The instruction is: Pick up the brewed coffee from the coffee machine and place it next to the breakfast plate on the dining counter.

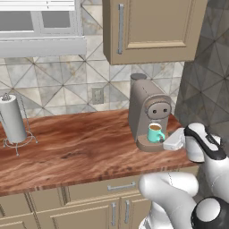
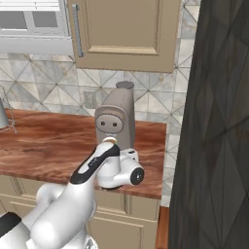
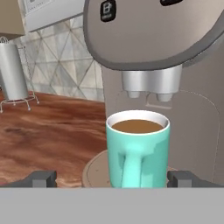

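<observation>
The claw [image 3: 112, 178] is spread wide, gripping nothing; in the hand view its two dark fingertips [image 3: 41, 178] stand far apart at the bottom, one on each side of the mug [image 3: 138, 148], neither one touching it. In the left base view the white hand [image 1: 174, 140] sits level with the counter [image 1: 71, 147], just right of the mug [image 1: 155, 133] and pointing toward it. In the right base view the arm's wrist [image 2: 119, 168] stands in front of the coffee machine [image 2: 115, 119] and hides the mug.

The mug is teal-green, filled nearly to the rim with light brown coffee, and stands upright on the round tray of the coffee machine [image 1: 149, 114], directly beneath the two silver spouts [image 3: 151, 85]. Its handle [image 3: 131, 168] faces the hand camera, squarely between the fingertips.

The coffee machine is grey-brown with a rounded front and a cylinder on top, and stands near the right end of the reddish wood-grain counter, close to the tiled back wall. A dark textured wall [image 2: 214, 126] rises just to its right. Far along the counter to the left a roll of paper towels [image 1: 12, 118] stands upright in a wire holder. A beige upper cabinet [image 1: 152, 29] with a long metal handle hangs above the machine, and an outlet [image 1: 97, 95] sits in the tiles beside it. Beige drawers [image 1: 112, 188] run below the counter.
</observation>
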You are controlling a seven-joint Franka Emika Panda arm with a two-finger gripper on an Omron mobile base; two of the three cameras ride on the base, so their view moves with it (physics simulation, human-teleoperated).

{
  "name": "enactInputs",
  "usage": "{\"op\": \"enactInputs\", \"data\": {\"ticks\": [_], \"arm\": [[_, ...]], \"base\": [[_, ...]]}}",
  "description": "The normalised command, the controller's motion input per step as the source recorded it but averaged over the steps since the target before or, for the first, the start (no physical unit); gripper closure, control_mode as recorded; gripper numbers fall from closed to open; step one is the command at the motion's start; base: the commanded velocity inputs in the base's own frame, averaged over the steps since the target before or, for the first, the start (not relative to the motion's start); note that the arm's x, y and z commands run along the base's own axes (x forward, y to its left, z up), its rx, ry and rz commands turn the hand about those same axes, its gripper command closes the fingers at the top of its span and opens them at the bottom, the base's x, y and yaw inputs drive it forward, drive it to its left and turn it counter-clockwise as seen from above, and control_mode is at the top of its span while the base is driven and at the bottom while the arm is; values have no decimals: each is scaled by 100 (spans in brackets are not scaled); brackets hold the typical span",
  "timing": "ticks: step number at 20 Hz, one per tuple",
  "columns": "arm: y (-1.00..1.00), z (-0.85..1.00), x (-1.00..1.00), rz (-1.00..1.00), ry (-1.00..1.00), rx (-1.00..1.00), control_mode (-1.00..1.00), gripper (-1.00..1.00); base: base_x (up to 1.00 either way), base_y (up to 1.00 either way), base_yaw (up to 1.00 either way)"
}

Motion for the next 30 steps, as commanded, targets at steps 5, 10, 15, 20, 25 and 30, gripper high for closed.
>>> {"op": "enactInputs", "data": {"ticks": [5, 10, 15, 20, 25, 30], "arm": [[-1, -11, 8, 0, 0, 0, -100, -100], [-3, -9, 8, 0, -1, 0, -100, -100], [0, 0, 7, 0, 0, 0, -100, -100], [1, 0, 13, 0, 0, 0, -100, -100], [0, 0, 0, 0, 0, 0, -100, -100], [0, -3, 2, 0, 0, 0, -100, -100]], "base": [[0, 0, 0], [0, 0, 0], [0, 0, 0], [0, 0, 0], [0, 0, 0], [0, 0, 0]]}}
